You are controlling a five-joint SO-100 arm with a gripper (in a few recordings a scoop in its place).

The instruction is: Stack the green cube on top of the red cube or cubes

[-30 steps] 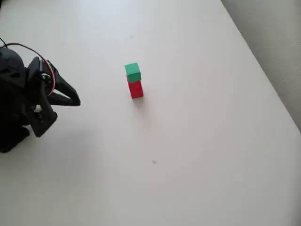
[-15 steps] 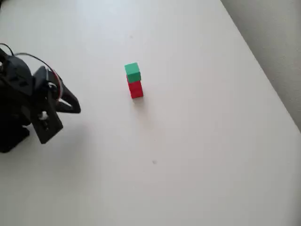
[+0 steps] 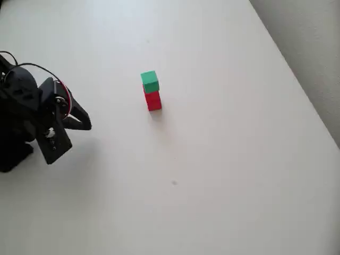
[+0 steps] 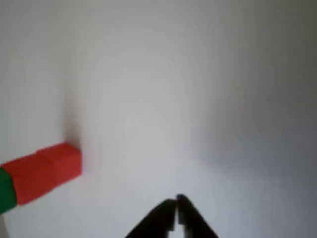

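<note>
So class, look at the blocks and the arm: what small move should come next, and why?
Probably none beyond keeping the arm parked clear. The green cube already sits on the red cube, squarely enough to stand, and the gripper, jaws closed and empty, is well off to the left in the overhead view.

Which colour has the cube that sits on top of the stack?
Green: the green cube rests on the red cube, clearest in the overhead view.

White table (image 3: 223, 175) evenly lit, pale strip past its right edge, perhaps floor (image 3: 313, 42)
</note>
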